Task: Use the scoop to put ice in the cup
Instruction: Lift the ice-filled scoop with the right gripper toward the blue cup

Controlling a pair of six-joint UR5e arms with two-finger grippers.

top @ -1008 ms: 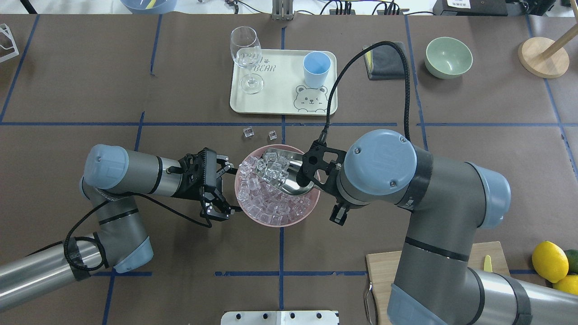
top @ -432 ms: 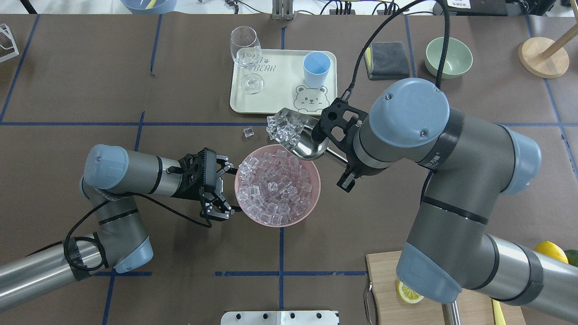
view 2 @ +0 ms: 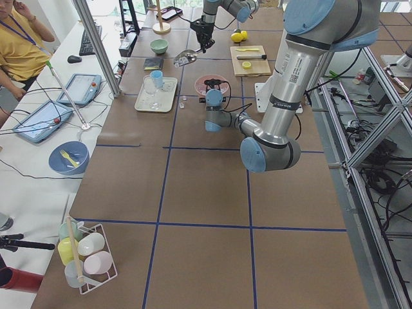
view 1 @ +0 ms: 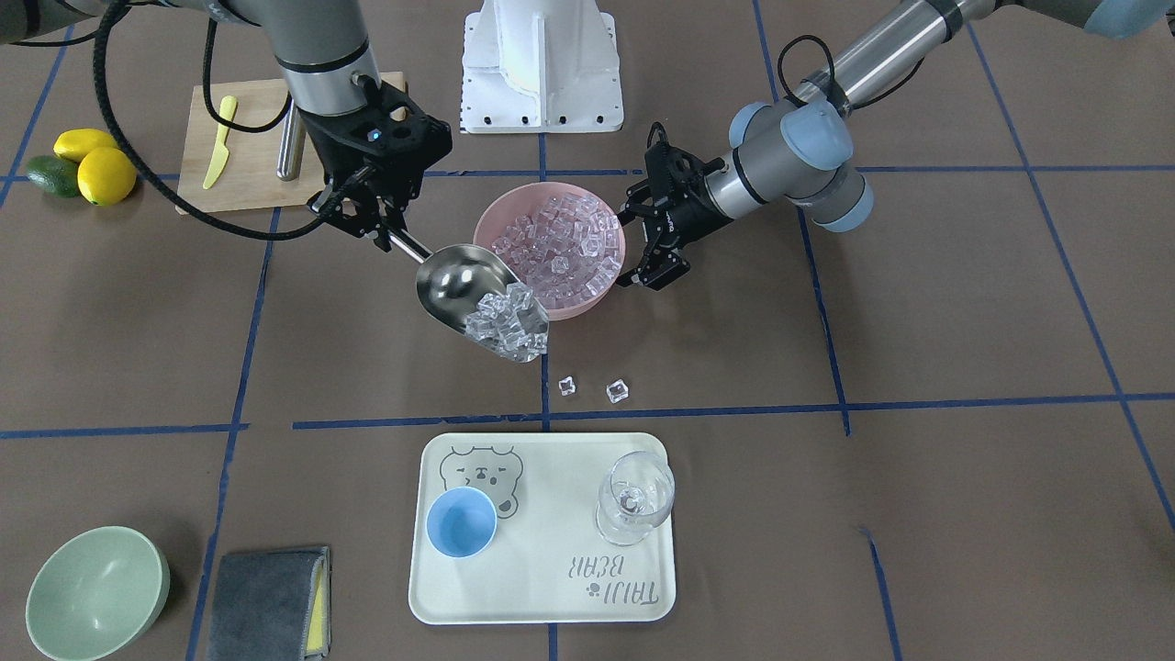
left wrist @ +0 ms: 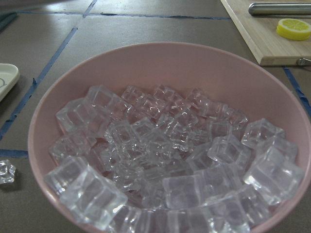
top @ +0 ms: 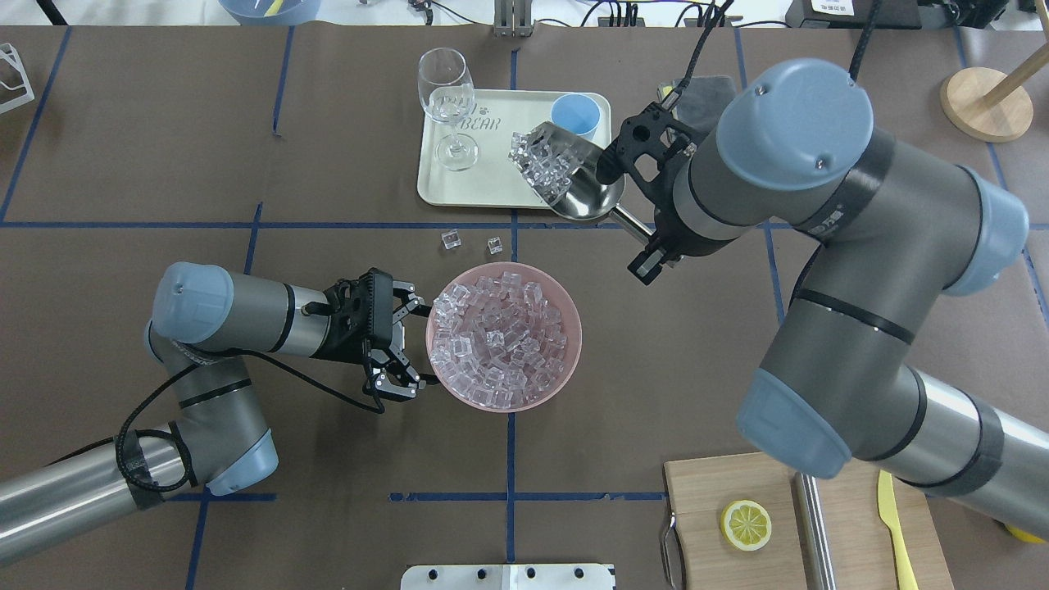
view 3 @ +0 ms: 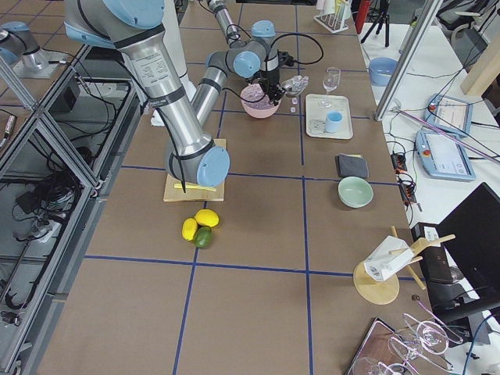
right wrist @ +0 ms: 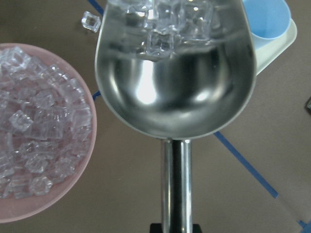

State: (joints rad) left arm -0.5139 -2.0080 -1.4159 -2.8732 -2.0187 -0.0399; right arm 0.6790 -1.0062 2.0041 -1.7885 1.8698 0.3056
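Note:
My right gripper (top: 649, 244) is shut on the rod handle of the steel scoop (top: 583, 190). It holds the scoop in the air between the bowl and the tray. Several ice cubes (top: 542, 157) lie heaped at the scoop's front lip, which points left of the light-blue cup (top: 578, 114). The cup stands upright on the tray, apart from the scoop, and looks empty in the front view (view 1: 462, 521). The pink bowl (top: 577, 348) is full of ice (left wrist: 160, 145). My left gripper (top: 410, 348) is open at the bowl's left rim.
The cream tray (top: 492, 176) also bears a clear wine glass (top: 447, 90). Two loose cubes (top: 450, 240) lie on the table between bowl and tray. A green bowl (top: 814, 104) is at the far right. A cutting board (top: 713, 492) with a lemon slice is at the near right.
My right arm lifted the loaded scoop out of the pink bowl and carried it away from me towards the tray. My left arm has not moved.

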